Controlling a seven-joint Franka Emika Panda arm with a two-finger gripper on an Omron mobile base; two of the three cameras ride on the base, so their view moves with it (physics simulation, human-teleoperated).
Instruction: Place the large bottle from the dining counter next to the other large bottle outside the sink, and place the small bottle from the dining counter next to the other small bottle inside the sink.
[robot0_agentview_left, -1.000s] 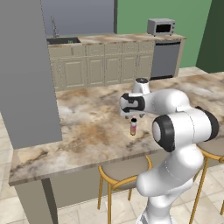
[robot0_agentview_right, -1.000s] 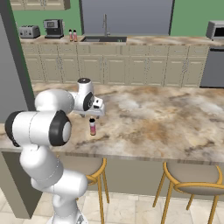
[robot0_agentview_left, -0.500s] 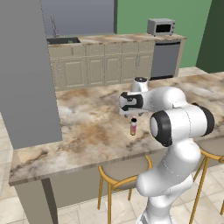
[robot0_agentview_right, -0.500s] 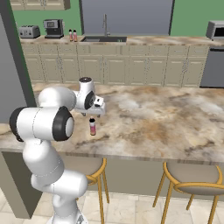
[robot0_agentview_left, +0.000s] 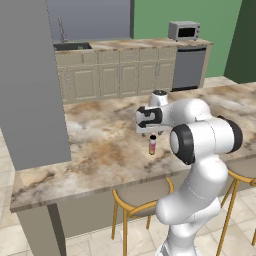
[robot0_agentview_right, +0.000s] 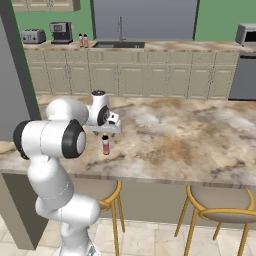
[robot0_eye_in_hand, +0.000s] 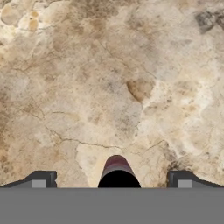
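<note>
The white arm rises from beside the yellow-framed stools (robot0_agentview_right: 107, 202), folds at its dark elbow joint and reaches out over the dining counter (robot0_agentview_left: 100, 145), with the hand turned to point straight down at the marble-look slab. The gripper (robot0_agentview_left: 152, 134) hangs directly above a bottle (robot0_agentview_left: 152, 145) that stands upright on the counter near its near edge; from the right base view the same bottle (robot0_agentview_right: 105, 145) stands just under the hand, with a dark top and a red-pink body. Which of the two counter bottles it is cannot be told from its height alone. In the hand view the bottle (robot0_eye_in_hand: 117, 173) lies midway between the two dark fingertips (robot0_eye_in_hand: 41, 179), which stand wide apart on either side and touch nothing; the jaws are fully spread. At the far wall, the sink (robot0_agentview_right: 119, 45) with its curved faucet sits in the kitchen counter, and two large bottles (robot0_agentview_right: 83, 40) stand just left of it, beside a coffee machine (robot0_agentview_right: 61, 33) and a toaster (robot0_agentview_right: 33, 36).
</note>
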